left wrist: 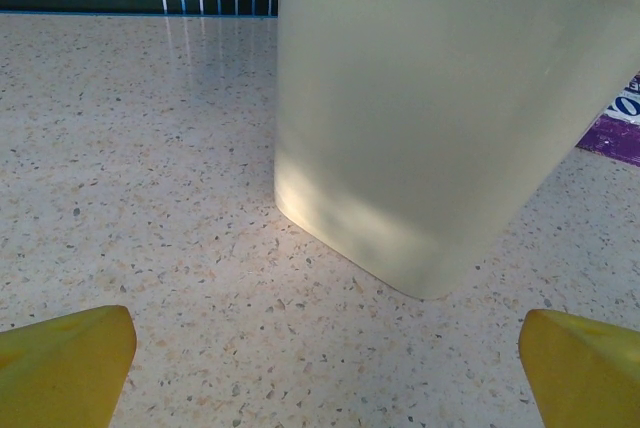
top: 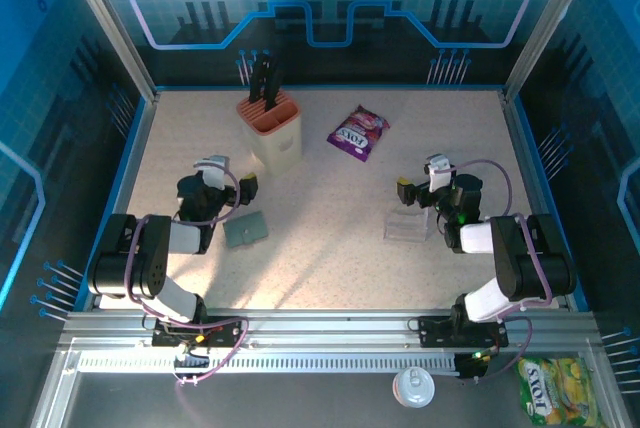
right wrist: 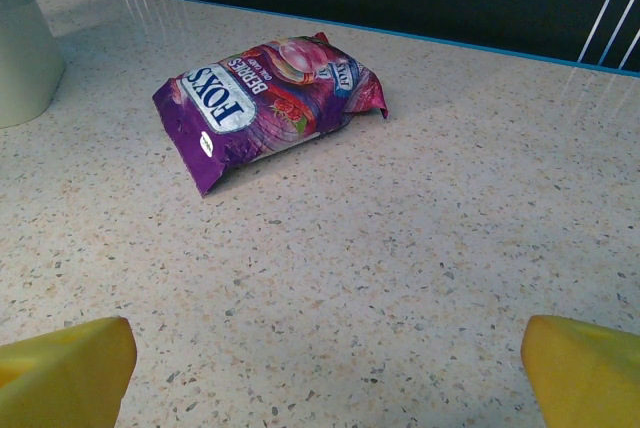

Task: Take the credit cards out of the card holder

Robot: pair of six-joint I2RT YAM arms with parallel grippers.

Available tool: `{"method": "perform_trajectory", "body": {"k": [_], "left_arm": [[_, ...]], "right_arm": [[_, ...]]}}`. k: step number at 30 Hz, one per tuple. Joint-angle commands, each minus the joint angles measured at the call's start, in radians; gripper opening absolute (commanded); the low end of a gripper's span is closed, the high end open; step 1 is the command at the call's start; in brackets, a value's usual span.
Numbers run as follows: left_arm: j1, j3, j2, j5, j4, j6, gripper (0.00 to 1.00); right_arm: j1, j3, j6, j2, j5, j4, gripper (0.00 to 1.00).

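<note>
The card holder (top: 245, 230) lies flat and closed on the speckled table, a grey-blue square just right of my left forearm. The credit cards are hidden. My left gripper (top: 230, 176) hovers behind the holder, open, pointing at the knife block. In the left wrist view its yellow fingertips (left wrist: 70, 363) stand wide apart over bare table, so the left gripper (left wrist: 325, 368) holds nothing. My right gripper (top: 420, 178) is open at the middle right. In the right wrist view the right gripper (right wrist: 325, 373) has only table between its fingertips (right wrist: 580, 368).
A beige and orange knife block (top: 272, 128) stands at the back left, close ahead of the left gripper (left wrist: 440, 108). A purple snack packet (top: 358, 132) lies at the back centre (right wrist: 270, 98). A pale translucent flat thing (top: 408, 225) lies beside the right gripper.
</note>
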Motion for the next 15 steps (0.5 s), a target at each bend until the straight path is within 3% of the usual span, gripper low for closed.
{"method": "perform_trajectory", "body": {"k": [1,7,11,15], "left_arm": [[0.012,0.018,0.007,-0.002,-0.005,-0.007,0.99],[0.012,0.018,0.007,-0.003,-0.006,-0.006,0.99],[0.01,0.02,-0.012,-0.023,-0.022,-0.01,0.99],[-0.005,0.065,-0.125,-0.107,-0.206,-0.022,0.99]], "right_arm": [[-0.013,0.017,0.008,0.006,-0.015,0.005,1.0],[-0.011,0.015,0.008,0.006,-0.008,0.008,1.0],[0.011,0.015,0.009,-0.023,0.07,-0.017,1.0],[0.023,0.009,0.008,-0.089,0.114,-0.064,1.0]]}}
